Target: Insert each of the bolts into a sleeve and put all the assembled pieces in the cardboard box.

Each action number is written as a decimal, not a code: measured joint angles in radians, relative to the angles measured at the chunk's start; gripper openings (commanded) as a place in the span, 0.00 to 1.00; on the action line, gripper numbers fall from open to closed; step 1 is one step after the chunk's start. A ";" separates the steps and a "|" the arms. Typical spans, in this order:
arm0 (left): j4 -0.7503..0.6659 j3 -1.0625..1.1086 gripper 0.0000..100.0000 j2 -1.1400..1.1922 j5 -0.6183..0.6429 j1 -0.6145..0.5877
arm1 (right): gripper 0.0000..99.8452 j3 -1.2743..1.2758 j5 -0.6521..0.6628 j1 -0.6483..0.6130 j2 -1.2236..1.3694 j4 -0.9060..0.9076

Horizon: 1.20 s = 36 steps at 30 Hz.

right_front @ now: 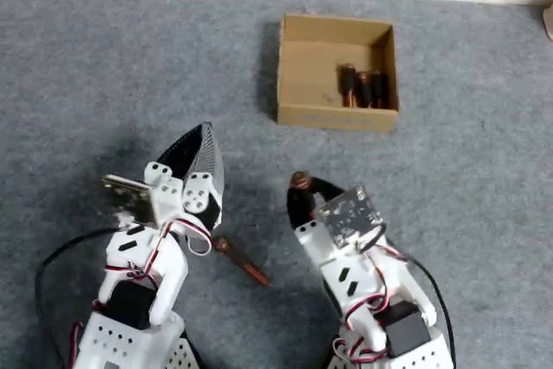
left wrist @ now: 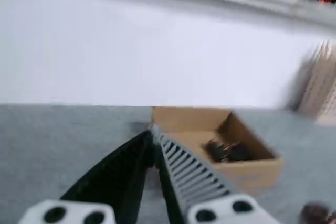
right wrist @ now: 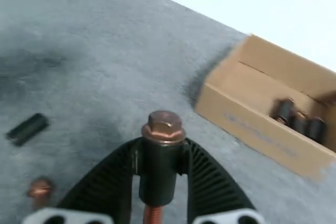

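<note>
A black sleeve (right wrist: 159, 179) with a copper bolt (right wrist: 164, 125) pushed through it is squeezed tight by the right end effector (right wrist: 160, 156). It is held upright, with the bolt head on top and the thread poking out below. Held this way, the bolt likely cannot slip out on the way to the box. The piece is held above the middle of the counter (right_front: 449, 179), between the near edge and the cardboard box (right_front: 337, 117).

The box is set near the far edge of the counter with its open side up, so pieces can be dropped in from above. Three finished pieces (right_front: 363, 88) are seen lying side by side in one corner of it.

The left end effector (left wrist: 153, 148) is closed to a narrow point, and nothing is held in it. It is held above the counter, nearer the left edge, and is pointed toward the box. It seems to be kept out of the way.

A loose bolt (right_front: 244, 263) is left lying flat near the near edge, between the two arms. A loose sleeve (right wrist: 27, 128) is seen lying flat not far from it. These are probably meant for the next pair.

Some faint print is seen on the front wall of the box, but it cannot be read. No other writing is seen.
</note>
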 measured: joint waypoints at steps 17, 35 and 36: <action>0.206 -0.054 0.01 0.063 -0.172 -0.095 | 0.00 -0.925 0.041 0.305 1.261 -0.052; 0.169 -0.704 0.01 1.381 -0.150 -0.164 | 0.00 -2.441 0.041 0.425 2.654 0.348; 0.187 -0.718 0.01 1.387 -0.140 -0.167 | 0.00 -2.504 0.041 0.425 2.713 0.350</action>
